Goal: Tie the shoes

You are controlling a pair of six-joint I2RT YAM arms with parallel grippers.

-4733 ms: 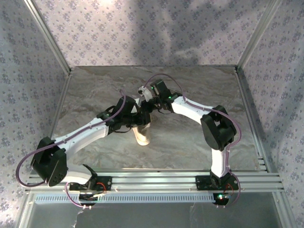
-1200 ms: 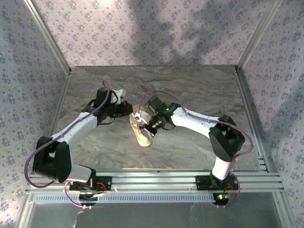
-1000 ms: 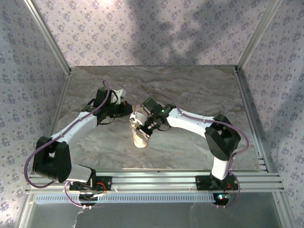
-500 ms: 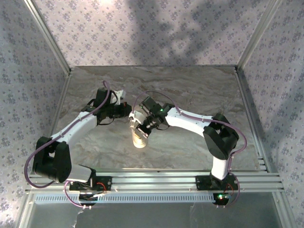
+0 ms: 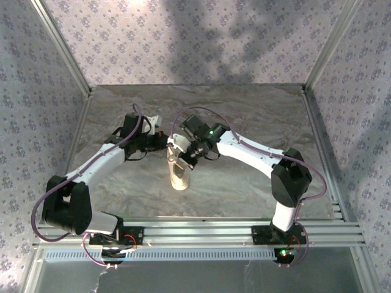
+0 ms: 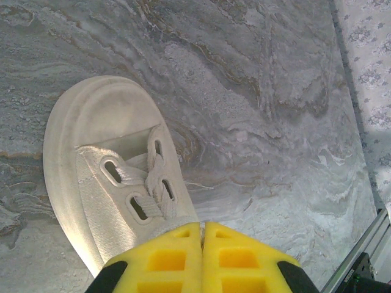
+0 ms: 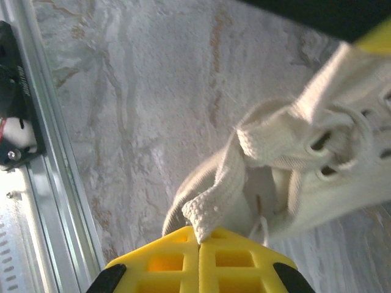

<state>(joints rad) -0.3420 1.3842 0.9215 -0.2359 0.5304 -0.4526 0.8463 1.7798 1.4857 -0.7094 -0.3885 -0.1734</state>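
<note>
Cream sneaker (image 7: pixel 342 183) cloth sits pinched in our right gripper (image 7: pixel 198 232), likely to steady it. Our left gripper (image 6: pixel 202 227) is clenched beside the laces (image 6: pixel 157 174); whether it holds one, we cannot tell.

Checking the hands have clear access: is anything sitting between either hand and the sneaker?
Nothing visible does. The right hand is shut on a cream fabric strip of the sneaker, and the left hand, also shut, sits right at its laced upper. Around it lies marbled table.
</note>
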